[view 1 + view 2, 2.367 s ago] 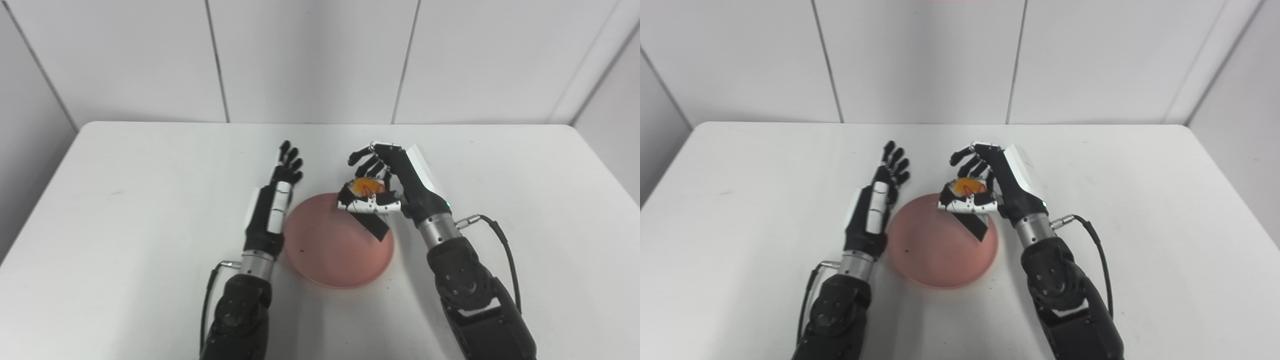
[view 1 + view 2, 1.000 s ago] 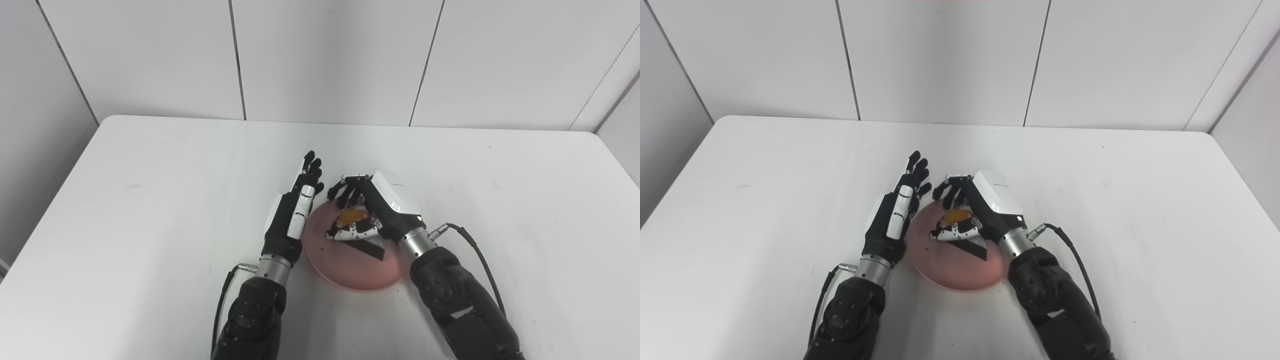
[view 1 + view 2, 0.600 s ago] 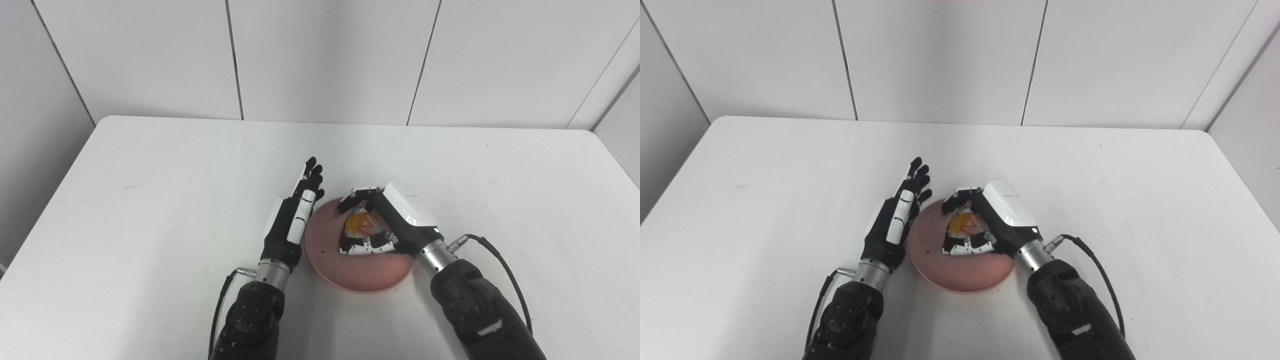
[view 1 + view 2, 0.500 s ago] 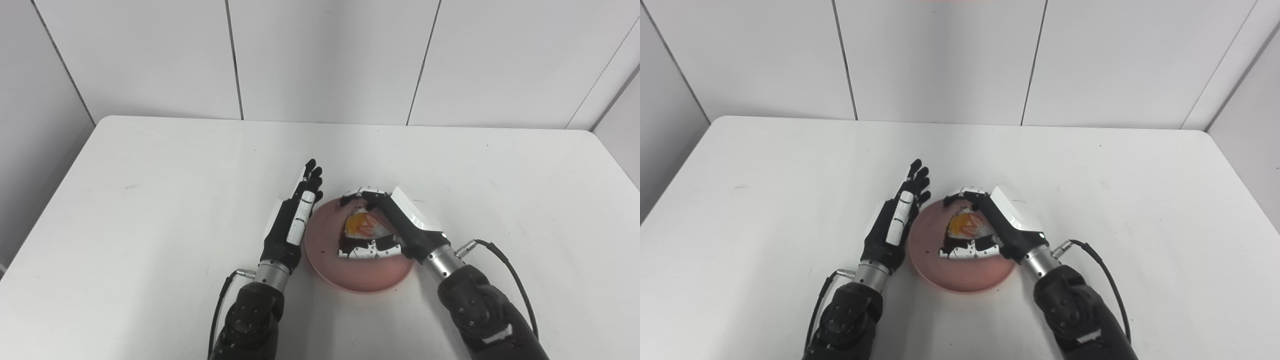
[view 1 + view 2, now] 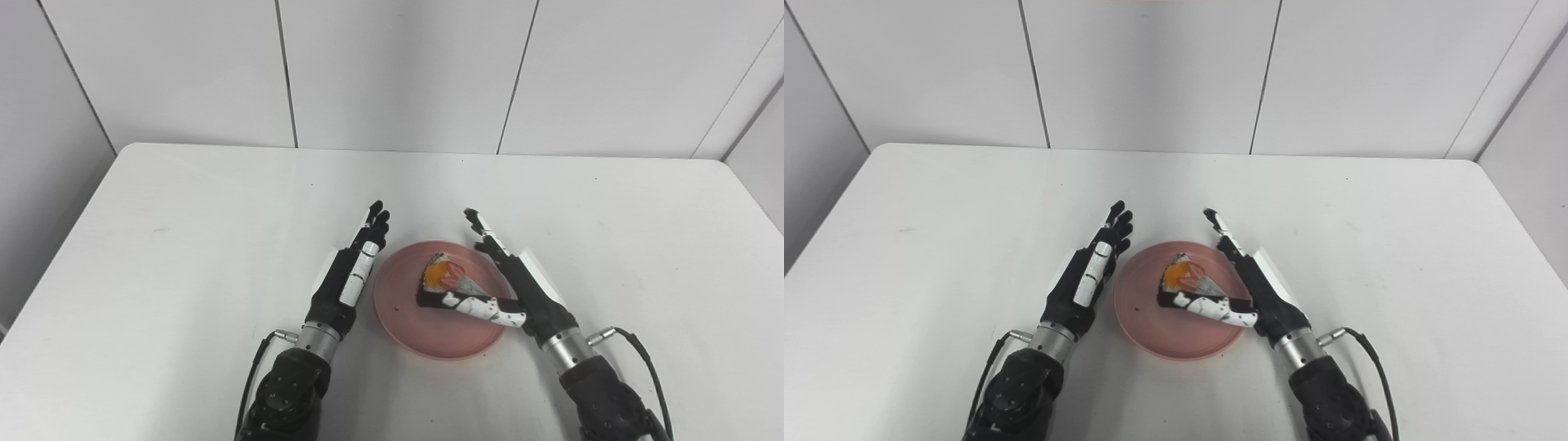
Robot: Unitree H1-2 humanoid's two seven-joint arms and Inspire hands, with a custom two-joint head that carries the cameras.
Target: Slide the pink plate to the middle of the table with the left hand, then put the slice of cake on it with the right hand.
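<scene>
Right hand (image 5: 520, 288) spread at plate's 3 o'clock, thumb touching the cake slice (image 5: 450, 285) on pink plate (image 5: 429, 331); a careless pull-back could drag it off.

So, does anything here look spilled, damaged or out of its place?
Nothing serious. The slice of cake lies on the pink plate and looks whole. One small dark speck, perhaps a crumb, sits on the plate left of the slice. The right hand is open, its thumb alongside the cake; contact is unclear.
</scene>
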